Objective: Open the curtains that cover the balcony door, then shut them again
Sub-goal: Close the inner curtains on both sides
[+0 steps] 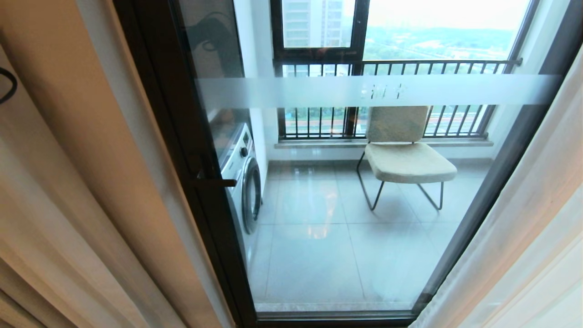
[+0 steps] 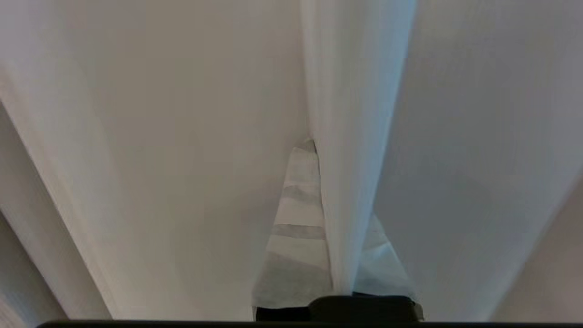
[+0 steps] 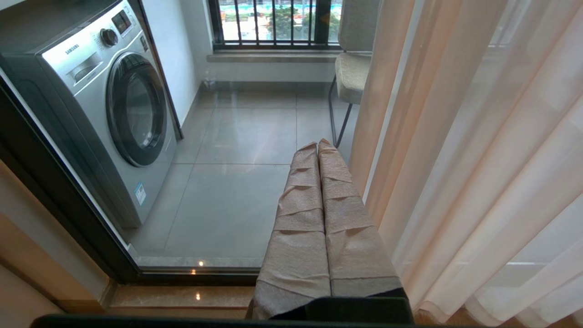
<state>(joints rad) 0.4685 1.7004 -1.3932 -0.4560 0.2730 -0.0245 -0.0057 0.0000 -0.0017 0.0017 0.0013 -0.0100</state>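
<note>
Now, left claw (image 2: 334,255): clamped on a fold of the curtains (image 2: 355,136), one finger half hidden.
Right claw (image 3: 319,150): closed, empty, beside the curtains.
Balcony door (image 1: 319,91): uncovered between the curtains.
Beyond the door: washing machine (image 1: 243,182), chair (image 1: 405,159).

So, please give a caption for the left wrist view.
Left gripper shut on a fold of the curtains.

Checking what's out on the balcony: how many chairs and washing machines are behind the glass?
2: one chair by the railing window, one washing machine against the left wall. More may be hidden behind the curtains.
</note>
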